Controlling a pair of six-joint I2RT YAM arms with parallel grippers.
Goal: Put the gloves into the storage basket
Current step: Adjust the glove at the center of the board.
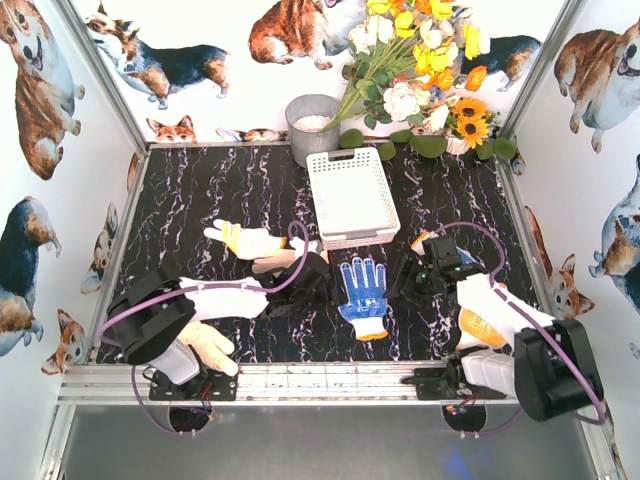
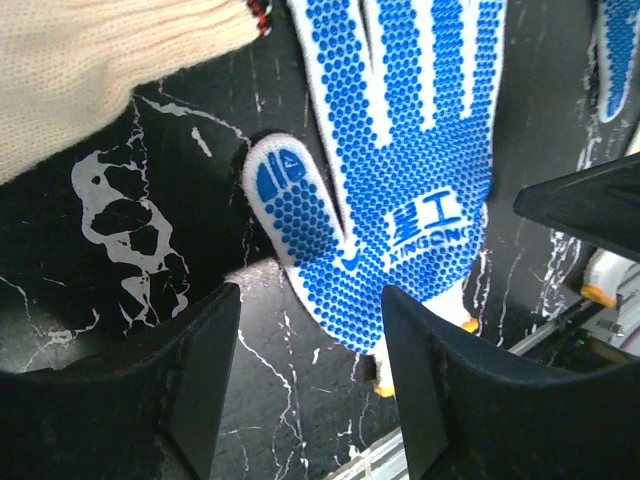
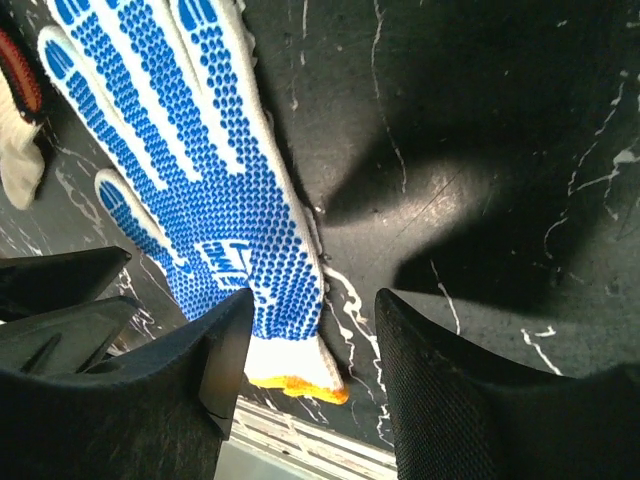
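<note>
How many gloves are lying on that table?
6: blue-dotted knit glove at centre front; yellow-cuffed white glove left of the white lattice basket; beige glove beside it; cream glove by the left arm; orange-and-white glove and another blue glove by the right arm. Others may be hidden.

A grey metal bucket point(image 1: 312, 125) stands at the back of the black marbled desk point(image 1: 200, 190), just beside a leaning bouquet of yellow, white and orange flowers point(image 1: 420, 70). Corgi-printed walls point(image 1: 40, 100) surround it.

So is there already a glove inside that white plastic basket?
No, the white slotted plastic basket shows only its bare lattice floor, while the blue-dotted white knit glove lies outside on the black marbled table.
</note>
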